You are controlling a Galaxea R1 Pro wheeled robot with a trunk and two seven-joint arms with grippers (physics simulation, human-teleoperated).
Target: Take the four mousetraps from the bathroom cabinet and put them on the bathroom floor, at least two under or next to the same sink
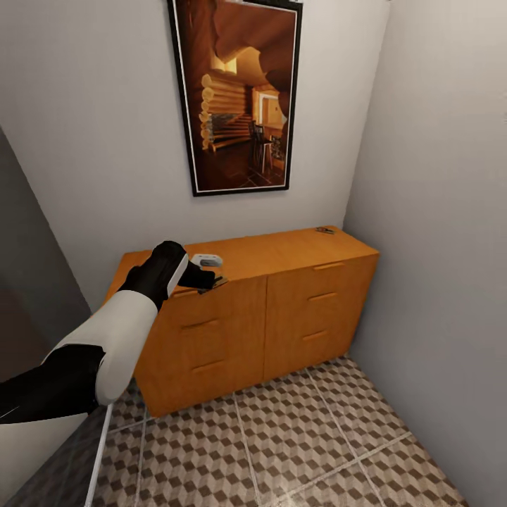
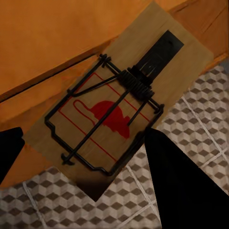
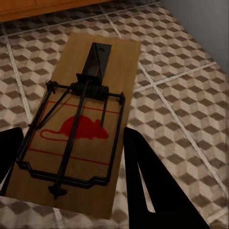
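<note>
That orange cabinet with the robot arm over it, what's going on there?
The robot is collecting mousetraps. Its left gripper, at the front edge of the cabinet, appears to hold one trap between its fingers, partly out past the edge with the tiled floor below. The right gripper looks to be holding another trap above the floor. A small dark object, probably a third trap, lies on the cabinet's far right corner. None is on the floor yet.

Head view: high, facing forward and down at the cabinet [image 1: 282, 296] in a corner. Left wrist view: very near, over the cabinet's [image 2: 52, 43] front edge. Right wrist view: close, facing the floor [image 3: 191, 95]. All three share the tiled floor [image 1: 296, 443].
</note>
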